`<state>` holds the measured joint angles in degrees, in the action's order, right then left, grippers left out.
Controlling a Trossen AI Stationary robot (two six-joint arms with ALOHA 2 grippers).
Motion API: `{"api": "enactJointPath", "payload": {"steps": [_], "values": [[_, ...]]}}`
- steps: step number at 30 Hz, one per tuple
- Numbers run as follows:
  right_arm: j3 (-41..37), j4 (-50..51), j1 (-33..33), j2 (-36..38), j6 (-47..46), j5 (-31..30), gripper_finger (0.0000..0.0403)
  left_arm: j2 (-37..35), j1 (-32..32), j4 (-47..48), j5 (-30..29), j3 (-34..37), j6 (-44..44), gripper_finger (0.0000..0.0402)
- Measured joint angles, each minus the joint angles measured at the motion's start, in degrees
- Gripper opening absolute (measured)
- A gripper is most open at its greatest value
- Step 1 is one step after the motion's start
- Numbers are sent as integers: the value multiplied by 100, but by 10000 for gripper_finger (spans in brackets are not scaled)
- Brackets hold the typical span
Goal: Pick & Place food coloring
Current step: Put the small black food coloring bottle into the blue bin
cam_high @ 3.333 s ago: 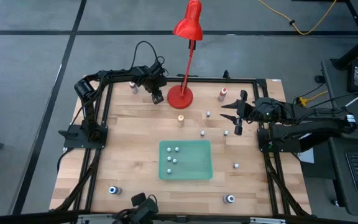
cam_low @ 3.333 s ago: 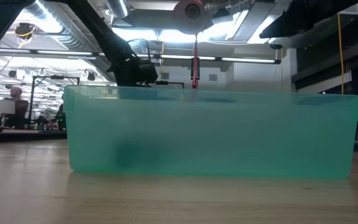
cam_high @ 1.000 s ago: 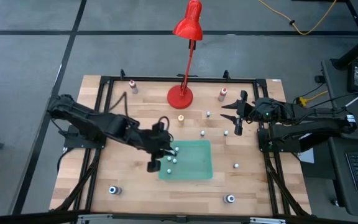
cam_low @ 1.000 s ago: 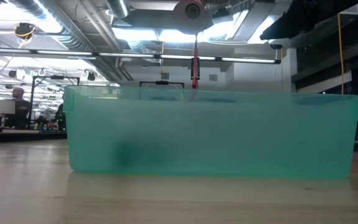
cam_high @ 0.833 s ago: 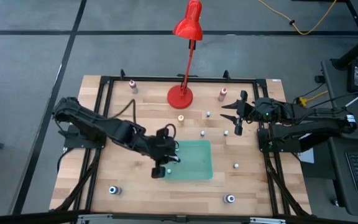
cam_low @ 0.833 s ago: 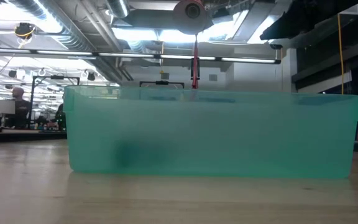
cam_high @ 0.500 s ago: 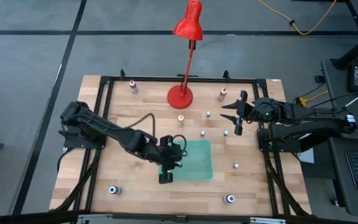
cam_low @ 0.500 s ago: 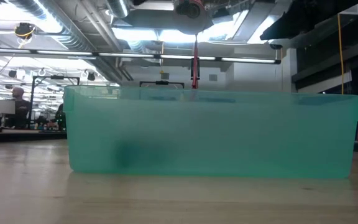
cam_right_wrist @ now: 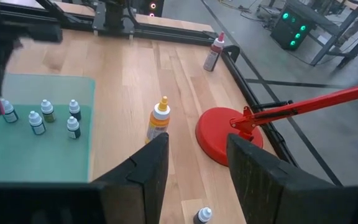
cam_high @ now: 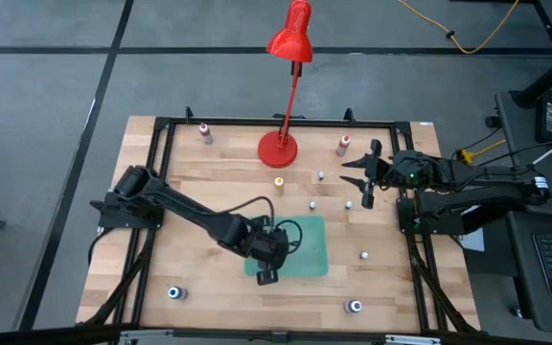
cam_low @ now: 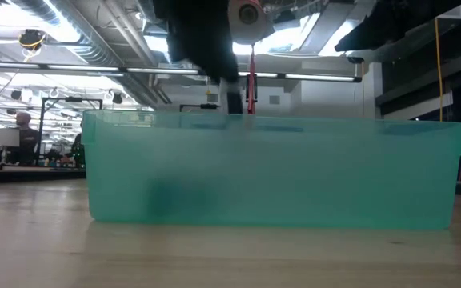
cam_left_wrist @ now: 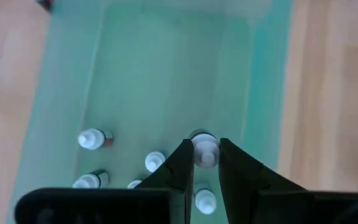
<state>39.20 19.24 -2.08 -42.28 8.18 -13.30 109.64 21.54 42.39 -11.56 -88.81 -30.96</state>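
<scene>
My left gripper [cam_left_wrist: 202, 163] is shut on one tiny white-capped food coloring bottle [cam_left_wrist: 204, 148] over the left end of the green tray [cam_high: 307, 251], close to its near wall. In the low view it [cam_low: 234, 102] comes down to the tray's rim [cam_low: 270, 122]. Several more white-capped bottles [cam_left_wrist: 156, 160] stand on the tray floor beside it. My right gripper [cam_high: 353, 174] hangs open at the table's right side, holding nothing. My left gripper pinches the bottle's white cap [cam_left_wrist: 204, 143] between its two fingertips. The fingers slant down from the table's left. The bottle's cap faces up toward the wrist. The fingers and the tray's cloudy wall hide whether its bottom touches the tray floor.
The red lamp's base [cam_high: 279, 149] stands at the far middle. An orange-topped bottle [cam_high: 279, 182] and small white ones [cam_high: 312, 204] stand between lamp and tray. Pink-topped bottles [cam_high: 205, 133] stand at the far edge and blue-topped ones [cam_high: 173, 292] at the near edge.
My left gripper has gone toward the table's right and near edges, from beside the lamp's base to over the tray's near left corner. It has risen, so that it now shows above the tray's rim in the low view. It has closed.
</scene>
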Motion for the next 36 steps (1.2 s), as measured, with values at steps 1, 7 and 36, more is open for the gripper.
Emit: {"api": "enactJointPath", "payload": {"steps": [1, 7, 36], "values": [[0, 1, 2, 0, 3, -1, 163, 86, 2, 9, 39, 4, 0, 49], [0, 61, 2, 0, 5, 0, 163, 449, 48, 66, 115, 5, 1, 49], [0, 359, 2, 2, 5, -4, 163, 739, 83, -59, 447, 262, -126, 122]]}}
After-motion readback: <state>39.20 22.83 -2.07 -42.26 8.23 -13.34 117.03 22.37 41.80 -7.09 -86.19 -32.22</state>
